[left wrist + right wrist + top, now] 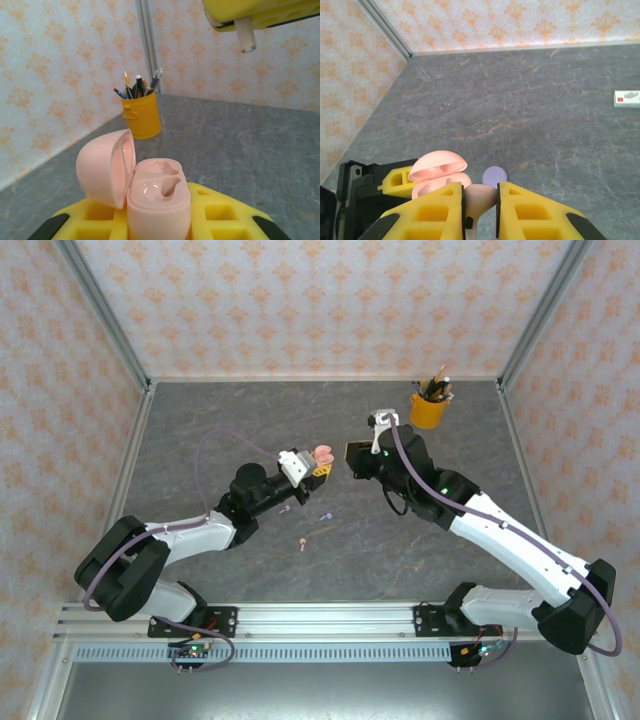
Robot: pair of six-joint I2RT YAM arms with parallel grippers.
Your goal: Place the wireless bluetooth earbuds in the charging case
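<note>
Seen from above, the left gripper (316,464) and the right gripper (348,456) face each other tip to tip over the middle of the grey table (200,420). The left jaws are pinched on the pink charging case (322,453). Near them on the table lie 3 tiny stemmed buds: a lilac earbud (285,508), a second lilac earbud (326,516) and, closer to the arm bases, a loose pink earbud (303,544), all apart from one another. A yellow pen cup (428,410) stands at the far right. What the right jaws grip is too small to make out from here. The left wrist view shows what the overhead one cannot. The charging case (159,200) sits upright between the yellow fingers (225,216) of the left gripper (160,222), its lid (102,167) swung open to the left and both moulded wells bare. High on the right, the right gripper (250,17) points down with a pale stem sticking out below it, well apart from the case. The pen cup (141,117) stands behind. The right wrist view settles the grip: the right gripper (480,207) has the pale pink earbud (480,196) between its part-open jaws. Just beyond it is the open charging case (440,172), with a lilac disc (495,175) by the right jaws and a white strip (626,98) lying far to the right.
</note>
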